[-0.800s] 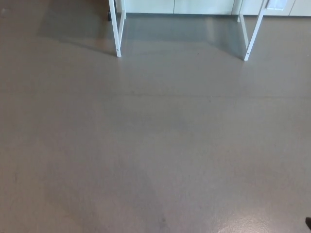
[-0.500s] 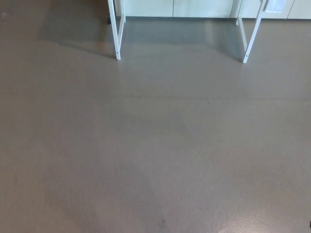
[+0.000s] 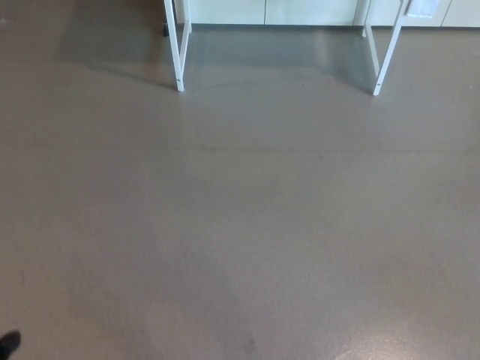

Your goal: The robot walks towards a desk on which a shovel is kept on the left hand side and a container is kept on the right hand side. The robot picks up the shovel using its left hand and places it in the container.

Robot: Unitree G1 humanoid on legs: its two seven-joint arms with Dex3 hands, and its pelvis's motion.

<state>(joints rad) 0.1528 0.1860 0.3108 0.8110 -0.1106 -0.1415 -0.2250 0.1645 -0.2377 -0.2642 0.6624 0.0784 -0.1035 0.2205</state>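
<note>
Neither the shovel nor the container shows in the head view. Of the desk, only the white legs reach into the picture at the top: the left leg (image 3: 177, 52) and the right leg (image 3: 384, 56). The desk top is above the frame. A small black tip of my left hand (image 3: 8, 343) pokes in at the bottom left corner, too little of it to judge. My right hand is out of the picture.
Grey-brown floor (image 3: 247, 225) fills nearly the whole view between me and the desk. White cabinet fronts (image 3: 262, 10) run along the top edge behind the desk legs, and a shadow lies on the floor under the desk.
The view has shifted slightly as the camera moves. The black sliver at the bottom right edge is gone, and a black tip has appeared at the bottom left corner.
</note>
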